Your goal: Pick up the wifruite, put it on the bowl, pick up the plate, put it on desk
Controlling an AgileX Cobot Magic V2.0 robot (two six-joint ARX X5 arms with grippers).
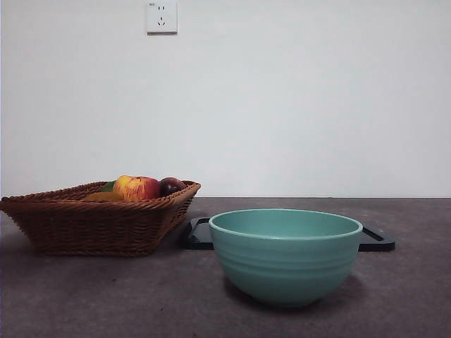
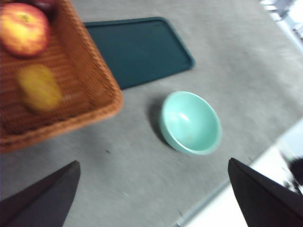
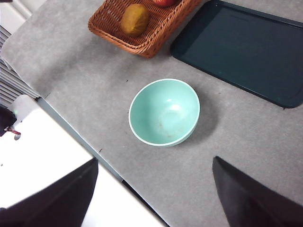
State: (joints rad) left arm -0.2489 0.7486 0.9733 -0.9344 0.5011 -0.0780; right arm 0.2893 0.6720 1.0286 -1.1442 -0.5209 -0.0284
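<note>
The wifruite (image 2: 39, 87), a dull orange-brown fruit, lies in a brown wicker basket (image 2: 94, 80) beside a red-and-yellow apple (image 2: 23, 28). The right wrist view also shows the wifruite (image 3: 134, 19) in the basket. The teal bowl (image 1: 285, 255) stands empty on the desk (image 1: 106, 296), in front of the plate (image 1: 199, 234), a dark flat rectangular tray. My left gripper (image 2: 151, 198) hangs open high above the desk, between the basket and the bowl (image 2: 191, 123). My right gripper (image 3: 156, 198) is open too, high above the desk's edge near the bowl (image 3: 164, 112). Neither arm shows in the front view.
The basket (image 1: 91, 222) stands left of the bowl and also holds a dark purple fruit (image 1: 171, 186). The plate (image 3: 241, 52) lies flat behind the bowl. The desk's front edge (image 3: 80, 142) runs close to the bowl, with white floor beyond it.
</note>
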